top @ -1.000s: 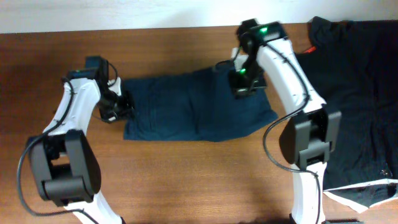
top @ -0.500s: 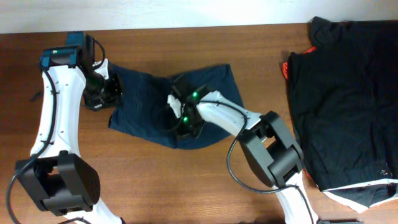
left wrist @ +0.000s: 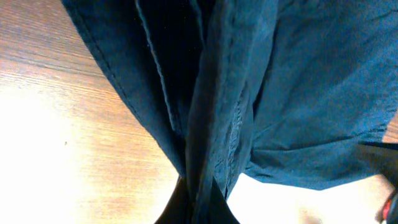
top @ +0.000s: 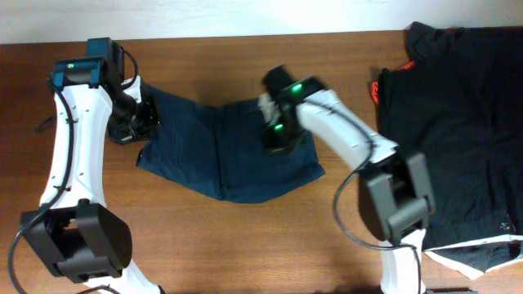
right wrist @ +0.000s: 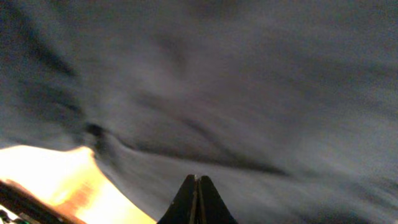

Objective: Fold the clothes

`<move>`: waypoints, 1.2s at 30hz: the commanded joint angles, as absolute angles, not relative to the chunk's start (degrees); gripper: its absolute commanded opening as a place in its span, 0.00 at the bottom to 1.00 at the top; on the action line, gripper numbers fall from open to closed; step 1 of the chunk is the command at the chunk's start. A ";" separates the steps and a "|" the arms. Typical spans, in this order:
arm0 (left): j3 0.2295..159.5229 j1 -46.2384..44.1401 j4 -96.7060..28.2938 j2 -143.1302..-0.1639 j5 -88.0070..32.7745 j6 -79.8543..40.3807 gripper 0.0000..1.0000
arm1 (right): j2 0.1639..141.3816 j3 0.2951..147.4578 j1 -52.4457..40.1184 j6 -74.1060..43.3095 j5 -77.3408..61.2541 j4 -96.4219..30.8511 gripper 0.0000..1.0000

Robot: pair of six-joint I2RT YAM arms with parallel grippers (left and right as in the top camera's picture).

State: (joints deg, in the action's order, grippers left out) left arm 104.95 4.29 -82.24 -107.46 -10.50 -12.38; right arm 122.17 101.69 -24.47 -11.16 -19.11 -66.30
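Observation:
The navy-blue shorts (top: 221, 155) lie spread and a little skewed on the wooden table (top: 245, 245), left of centre. My left gripper (top: 139, 126) is shut on their left edge; in the left wrist view the bunched navy cloth (left wrist: 298, 93) runs down into the jaws (left wrist: 199, 202). My right gripper (top: 276, 137) is over the right part of the shorts. In the right wrist view its fingers (right wrist: 198, 186) are pressed together with blurred dark cloth (right wrist: 217, 93) just beyond them; no cloth shows between them.
A heap of black garments (top: 458, 122) covers the table's right end, with a red bit (top: 376, 91) at its left edge and white bits (top: 466, 253) at the front right. Bare wood lies in front of the shorts.
My left gripper has drawn the shorts' left edge up and to the left. My right gripper swept left across the shorts, then came back right. The shorts have shifted left and turned.

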 commanded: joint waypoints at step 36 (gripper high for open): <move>106.06 -25.89 -62.28 -111.79 -22.72 -20.40 0.01 | 121.45 80.88 -20.25 -6.46 -13.47 -57.69 0.04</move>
State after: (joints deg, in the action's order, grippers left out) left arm 104.95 -25.61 -63.07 -109.82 -22.94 -19.11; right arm 120.49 82.59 -19.22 -6.04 -14.20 -57.39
